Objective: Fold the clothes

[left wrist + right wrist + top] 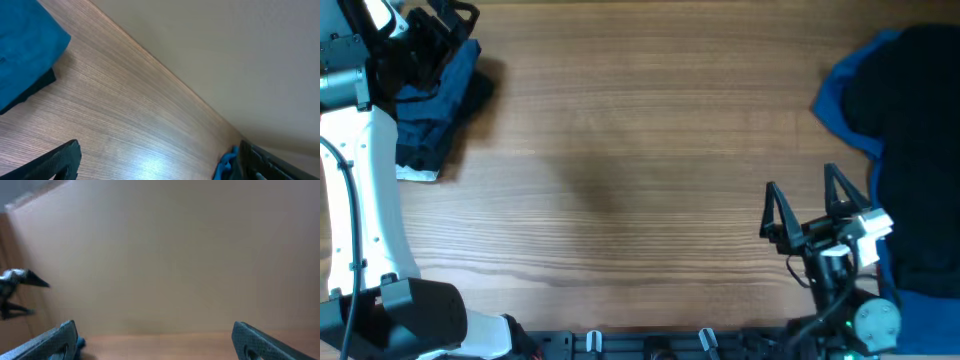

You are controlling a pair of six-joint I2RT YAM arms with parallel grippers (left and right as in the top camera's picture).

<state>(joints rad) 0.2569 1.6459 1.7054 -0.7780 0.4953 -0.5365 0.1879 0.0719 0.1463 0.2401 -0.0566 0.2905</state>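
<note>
Clothes heap at right shows only partly overhead; left hand, right hand both gape empty.

The brown wooden table top is seen smooth, with fine straight grain; in the left wrist view a soft satin sheen is caught on it, with one pale patch of glare. The folded dark-blue cloth stack is read as soft, matt fabric. At its edge a small white piece is shown, and whether it is cloth or paper cannot be told. The loose blue-and-black cloth heap is given as matt too, the black part dull. The white casing of the left arm is seen as smooth, faintly glossy plastic. The right gripper is shown with matt black fingers, plastic by the look. The beige wall is rendered flat and matt.
</note>
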